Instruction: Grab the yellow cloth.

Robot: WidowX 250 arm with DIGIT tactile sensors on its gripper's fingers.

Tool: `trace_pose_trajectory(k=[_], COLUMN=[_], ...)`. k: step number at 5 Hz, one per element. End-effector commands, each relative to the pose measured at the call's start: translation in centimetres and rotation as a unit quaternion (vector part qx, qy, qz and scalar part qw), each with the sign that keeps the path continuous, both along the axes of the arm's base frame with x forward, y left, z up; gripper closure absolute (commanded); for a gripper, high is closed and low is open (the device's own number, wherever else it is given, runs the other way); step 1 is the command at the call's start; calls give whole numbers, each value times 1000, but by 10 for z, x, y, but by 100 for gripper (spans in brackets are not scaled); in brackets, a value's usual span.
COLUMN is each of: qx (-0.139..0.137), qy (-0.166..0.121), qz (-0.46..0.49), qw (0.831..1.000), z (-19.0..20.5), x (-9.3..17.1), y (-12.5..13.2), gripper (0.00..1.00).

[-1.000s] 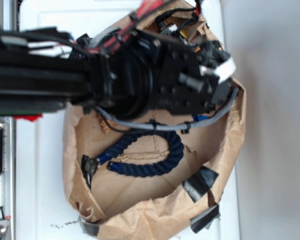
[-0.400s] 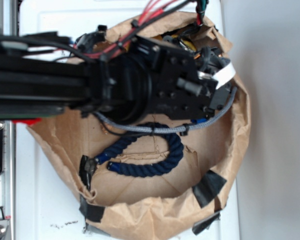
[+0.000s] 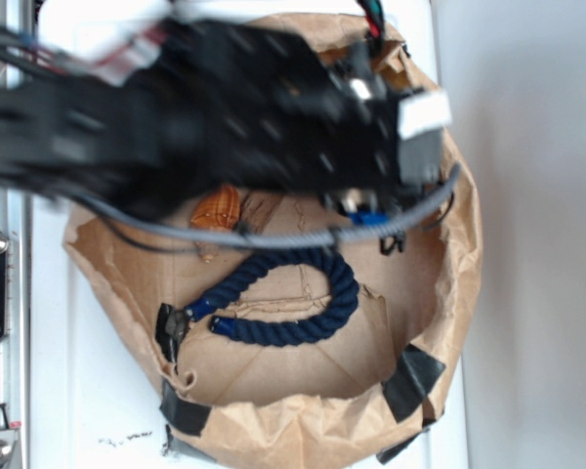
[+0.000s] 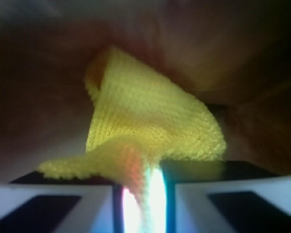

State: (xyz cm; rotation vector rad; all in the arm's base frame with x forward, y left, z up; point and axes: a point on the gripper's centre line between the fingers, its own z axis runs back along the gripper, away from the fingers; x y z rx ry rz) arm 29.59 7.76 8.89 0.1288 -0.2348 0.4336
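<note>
The jaws were clamped on the yellow cloth [image 4: 150, 131], a fold pinched between them in the wrist view, the rest rising ahead. The gripper [image 3: 371, 200] hung blurred over the paper bag [image 3: 449, 293]. A shell [image 3: 218, 207] and blue rope [image 3: 293, 303] lay inside.

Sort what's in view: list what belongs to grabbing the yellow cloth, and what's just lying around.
Part of the job:
- yellow cloth, pinched between the fingers
- hand, shut on the cloth

Just lying about:
- dark blue rope loop
- orange-brown striped seashell
- brown paper liner with black tape patches
</note>
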Motion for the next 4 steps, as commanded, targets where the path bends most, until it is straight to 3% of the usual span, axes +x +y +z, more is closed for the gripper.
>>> trace_pose_trajectory(k=[1,2,3,4], qx=[-92,-120,-98,-80], qy=[0,25,66,66], qz=[-53,-84,-117,-128], qw=[994,989,986,986], z=[82,93,102,105], x=[-27,-34,-41,-45], y=[12,7,-16,-28], gripper=[100,100,100,100])
